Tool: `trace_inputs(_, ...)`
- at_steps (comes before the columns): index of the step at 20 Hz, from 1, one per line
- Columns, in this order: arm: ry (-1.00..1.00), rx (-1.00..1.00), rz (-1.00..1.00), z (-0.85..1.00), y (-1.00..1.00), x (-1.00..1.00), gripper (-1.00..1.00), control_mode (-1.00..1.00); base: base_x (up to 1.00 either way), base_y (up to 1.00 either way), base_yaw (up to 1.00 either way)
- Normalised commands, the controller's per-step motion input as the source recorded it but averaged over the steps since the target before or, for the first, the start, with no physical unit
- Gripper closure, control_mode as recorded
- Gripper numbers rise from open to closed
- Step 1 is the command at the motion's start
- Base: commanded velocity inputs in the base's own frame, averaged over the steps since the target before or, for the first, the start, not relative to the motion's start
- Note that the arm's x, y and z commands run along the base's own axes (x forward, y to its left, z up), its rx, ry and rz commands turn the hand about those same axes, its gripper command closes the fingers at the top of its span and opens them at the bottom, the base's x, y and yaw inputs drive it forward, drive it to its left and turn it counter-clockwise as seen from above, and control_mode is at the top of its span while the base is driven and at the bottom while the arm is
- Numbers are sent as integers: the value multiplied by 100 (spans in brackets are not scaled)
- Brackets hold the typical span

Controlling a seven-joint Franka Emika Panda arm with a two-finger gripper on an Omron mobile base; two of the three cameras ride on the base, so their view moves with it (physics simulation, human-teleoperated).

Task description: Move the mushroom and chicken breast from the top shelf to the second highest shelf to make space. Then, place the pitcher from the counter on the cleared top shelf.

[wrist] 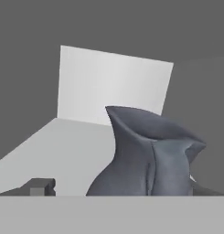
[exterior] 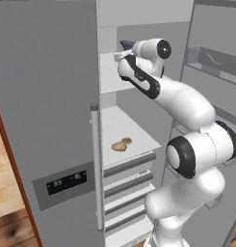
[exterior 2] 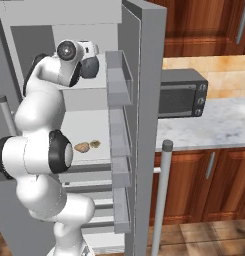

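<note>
The dark grey-blue pitcher [wrist: 150,155] stands upright on the white top shelf [wrist: 63,146] inside the fridge. Its lip shows beside the hand as a dark sliver, the pitcher [exterior: 126,45]. My gripper [wrist: 118,188] is open around the pitcher's upper body, and the left fingertip [wrist: 40,186] stands clear of it. The gripper [exterior: 122,53] reaches in over the top shelf [exterior: 107,75]. Below, the chicken breast [exterior: 119,145] and the small mushroom [exterior: 127,140] lie side by side on the second highest shelf [exterior: 136,132]. From the other side, the chicken breast [exterior 2: 82,147] and mushroom [exterior 2: 95,143] sit on that same shelf [exterior 2: 76,125].
The closed grey fridge door [exterior: 42,96] with its long handle [exterior: 95,164] stands at the left. The open door's bins [exterior 2: 119,80] flank the arm on the right. Beyond them are the marble counter [exterior 2: 209,125] and a dark microwave [exterior 2: 181,92]. Drawers [exterior: 126,181] lie below the shelves.
</note>
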Motion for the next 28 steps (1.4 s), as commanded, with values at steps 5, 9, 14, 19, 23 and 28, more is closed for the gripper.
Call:
trace_inputs(5,-6,-5,-15,0,0,-30,-100,-100,0,0,0)
trace_inputs(9,-3,-5,-18,-1,0,-21,-100,-100,0,0,0)
trace_inputs(14,-1,-3,-16,-1,0,-6,-100,-100,0,0,0)
trace_inputs(19,1,-2,-4,0,5,-69,-100,-100,0,0,0)
trace_inputs(23,3,0,-3,1,0,-100,-100,-100,0,0,0)
trace_inputs(28,1,1,-4,3,-2,-100,-100,-100,0,0,0)
